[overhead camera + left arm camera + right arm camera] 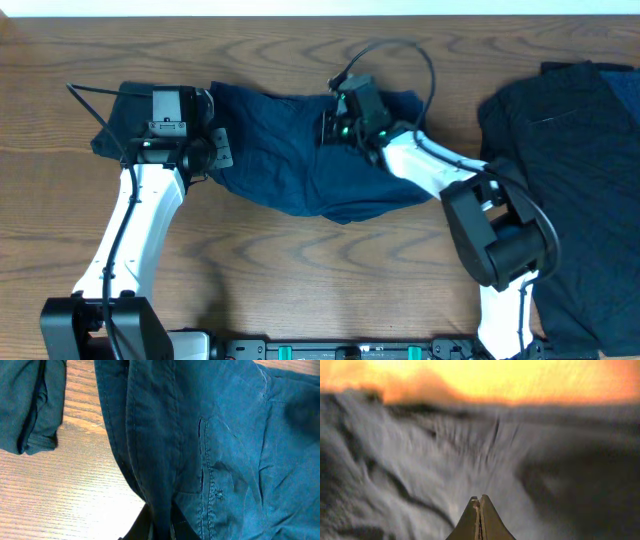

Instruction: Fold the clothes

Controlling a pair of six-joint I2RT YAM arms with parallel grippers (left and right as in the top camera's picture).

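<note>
Where its dark fingers show at the bottom edge of the wrist view, the left end effector is clenched on a fold of the navy garment, whose stitched seams and pocket fill most of that frame. The right end effector is clenched too. Its fingertips are pressed together with no cloth visible between them, and blurred fabric lies just beyond. Seen from overhead, it sits on the garment's upper edge near the top centre, while the left one is at the garment's left end. The navy garment lies rumpled across the upper middle of the wooden counter, and a separate folded dark cloth lies past the left arm toward the upper left. The black clothes lie at the right edge, well apart from it.
</note>
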